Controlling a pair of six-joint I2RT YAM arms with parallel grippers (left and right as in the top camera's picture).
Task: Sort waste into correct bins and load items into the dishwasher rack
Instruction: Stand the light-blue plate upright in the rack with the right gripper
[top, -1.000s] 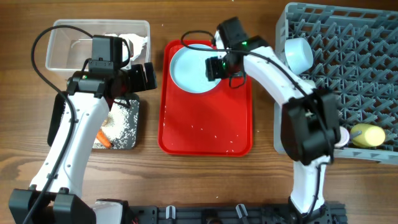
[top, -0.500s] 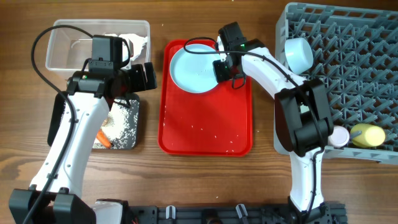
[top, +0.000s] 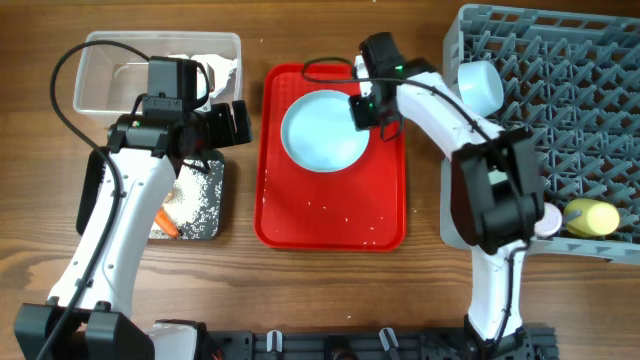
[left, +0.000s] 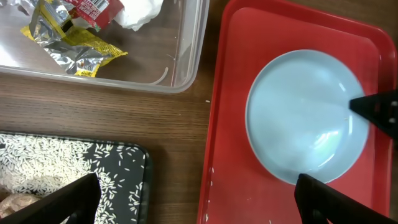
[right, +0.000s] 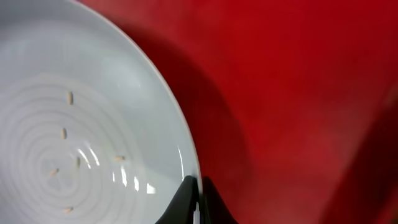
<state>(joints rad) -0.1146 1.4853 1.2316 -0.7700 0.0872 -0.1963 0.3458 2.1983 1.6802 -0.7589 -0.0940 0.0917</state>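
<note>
Plate (top: 320, 132) lies left of the right gripper (top: 364, 110), which is clamped on its right rim; rack (top: 560, 100) stands farther right. Left gripper (top: 237, 122), spread wide, is farther off.

Flat red rectangular plastic tray (top: 300, 190) lying mid-worktop, long side running front to back, brown wood-grain worktop (top: 250, 290) beneath it

Round light-blue plate (top: 322, 130) sits on red tray (top: 330, 215).
</note>
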